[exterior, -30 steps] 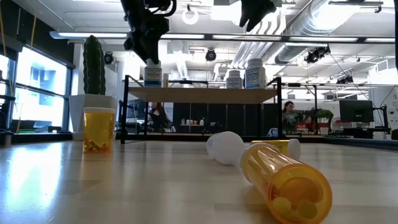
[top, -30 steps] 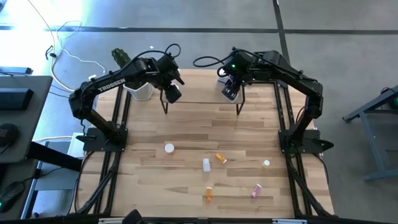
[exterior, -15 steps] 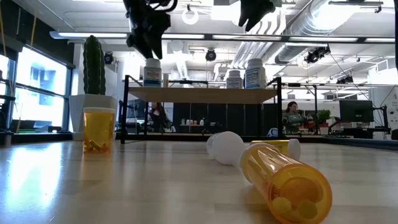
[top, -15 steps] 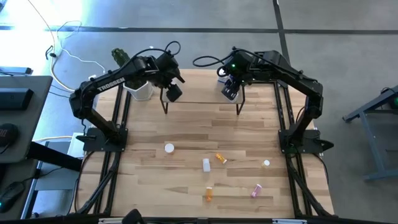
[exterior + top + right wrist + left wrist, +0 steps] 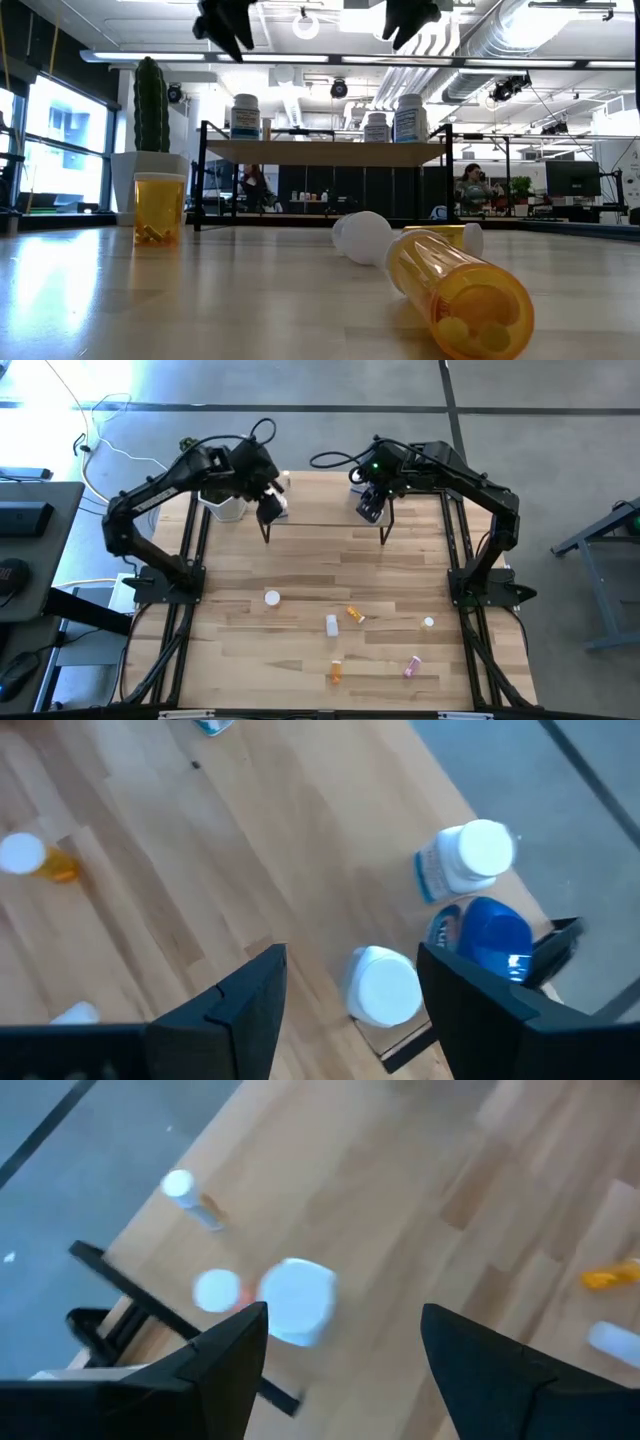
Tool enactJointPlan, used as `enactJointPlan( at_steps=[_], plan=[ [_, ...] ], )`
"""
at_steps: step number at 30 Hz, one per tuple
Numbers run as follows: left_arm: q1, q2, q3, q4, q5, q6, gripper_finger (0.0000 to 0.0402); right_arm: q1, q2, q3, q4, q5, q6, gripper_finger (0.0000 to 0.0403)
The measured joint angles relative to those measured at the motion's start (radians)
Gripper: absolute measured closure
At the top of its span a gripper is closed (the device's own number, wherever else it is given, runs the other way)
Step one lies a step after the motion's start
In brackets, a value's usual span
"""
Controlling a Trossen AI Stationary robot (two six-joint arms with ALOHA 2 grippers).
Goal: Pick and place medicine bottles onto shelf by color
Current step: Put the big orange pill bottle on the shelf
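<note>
Bench (image 5: 300, 570), light wood, carries everything. Shelf (image 5: 330, 152) stands at the far middle on thin black legs. Low view shows three white bottles up on it: one white bottle (image 5: 245, 117) at the left end, two more white bottles (image 5: 396, 120) toward the right end. Right wrist view adds a blue-capped one (image 5: 483, 938) beside them.

Left gripper (image 5: 270, 507) hangs above the shelf's left end, jaws wide open, nothing between them; the white-capped bottle under it (image 5: 298, 1300) stands free on the shelf. Right gripper (image 5: 370, 507) hovers over the shelf's right end, jaws apart and empty, waiting.

Loose bottles on the near half of the bench: upright orange bottle with a white cap (image 5: 272, 598), white bottle (image 5: 332, 624), orange bottle (image 5: 355, 614), another orange one (image 5: 336, 673), pink one (image 5: 411, 666), small one at right (image 5: 428, 623), probably white, too small to be sure.

Step in hand, as I read it: release on the shelf done, left arm clear of the bottle. Next move calls for raising the left arm and drawing it back toward its own side by the shelf. Lying bottles may roll, so centre the jaws when a later pick comes.
</note>
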Motion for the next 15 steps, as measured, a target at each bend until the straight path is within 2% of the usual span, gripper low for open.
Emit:
enactJointPlan(
  at_steps=[6, 15],
  plan=[
    [-0.119, -0.126, -0.196, 0.128, -0.041, -0.083, 0.0147, 0.018, 0.0, 0.0, 0.0, -0.064, 0.009, 0.0187],
    [-0.285, -0.236, -0.426, 0.219, -0.055, -0.213, 0.0147, 0.068, 0.0, 0.0, 0.0, -0.069, 0.09, 0.0187]
  ],
)
